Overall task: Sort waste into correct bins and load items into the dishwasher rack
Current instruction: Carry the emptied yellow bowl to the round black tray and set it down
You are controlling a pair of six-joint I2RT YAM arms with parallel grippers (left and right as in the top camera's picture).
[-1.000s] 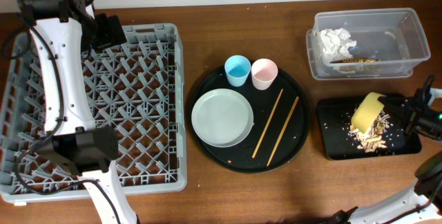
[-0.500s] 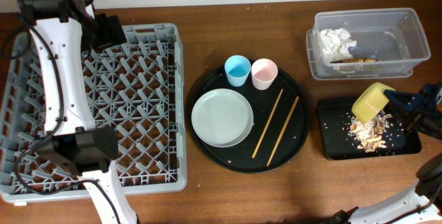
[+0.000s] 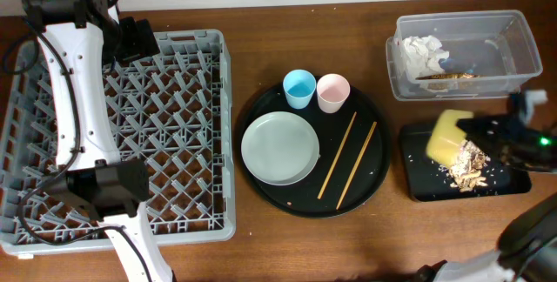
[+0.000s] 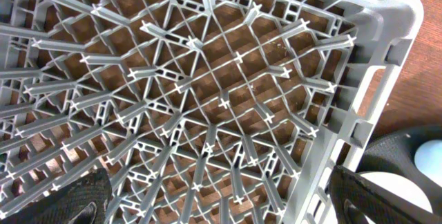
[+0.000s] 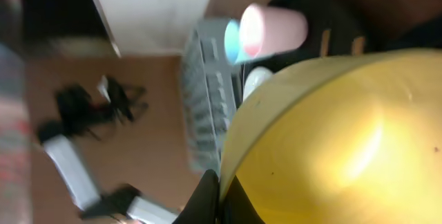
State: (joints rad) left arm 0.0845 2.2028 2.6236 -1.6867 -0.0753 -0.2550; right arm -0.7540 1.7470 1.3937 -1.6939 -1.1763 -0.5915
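My right gripper (image 3: 477,130) is shut on the rim of the yellow bowl (image 3: 444,136), which hangs tilted over the left end of the shallow black tray (image 3: 416,182). In the right wrist view both fingers pinch the bowl (image 5: 331,141) at its edge, the gripper (image 5: 219,200) low in the frame. Brownish food scraps (image 3: 470,169) lie in that tray. My left gripper (image 3: 130,38) hovers open over the far part of the grey dishwasher rack (image 3: 223,143), its gripper (image 4: 221,210) empty above the pegs (image 4: 207,99).
The round black tray (image 3: 287,200) holds a grey-green plate (image 3: 279,148), a blue cup (image 3: 298,88), a pink cup (image 3: 332,92) and two chopsticks (image 3: 338,154). The clear tub (image 3: 522,56) at the back right contains a white napkin (image 3: 422,52) and a wrapper (image 3: 446,77).
The right gripper has carried the yellow bowl up and then left, from above the scraps to the tray's left end. The left arm has not moved.
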